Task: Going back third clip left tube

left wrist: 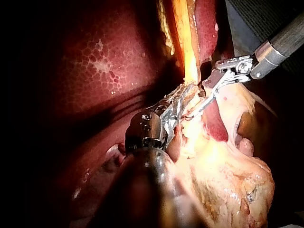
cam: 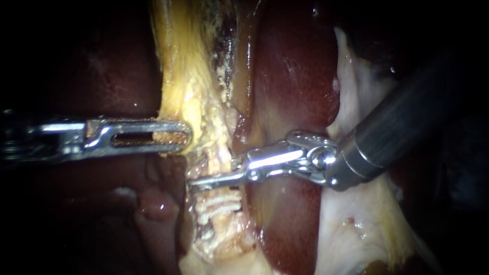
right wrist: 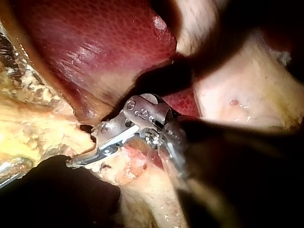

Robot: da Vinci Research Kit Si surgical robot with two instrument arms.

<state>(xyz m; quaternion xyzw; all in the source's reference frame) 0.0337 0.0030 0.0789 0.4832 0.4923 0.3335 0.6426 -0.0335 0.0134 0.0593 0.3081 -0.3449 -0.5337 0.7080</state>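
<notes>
At the tip of the right instrument (cam: 214, 176), holds slim silver jaws closed against the yellow crusted tube (cam: 178, 66), just above ribbed white clips (cam: 220, 206) on it. Opposite, clamps the slotted steel jaws of the left instrument (cam: 177, 136) on that tube's edge. Seems clipped already, count unclear; leaves only backing out past the dark red liver (cam: 295, 86).

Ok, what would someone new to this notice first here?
The shiny left instrument gripping yellow tissue at mid-left, and the right instrument with its tip at a pale tube in the centre. Just below that tip, white clips band the tube, with dark red liver behind.
</notes>
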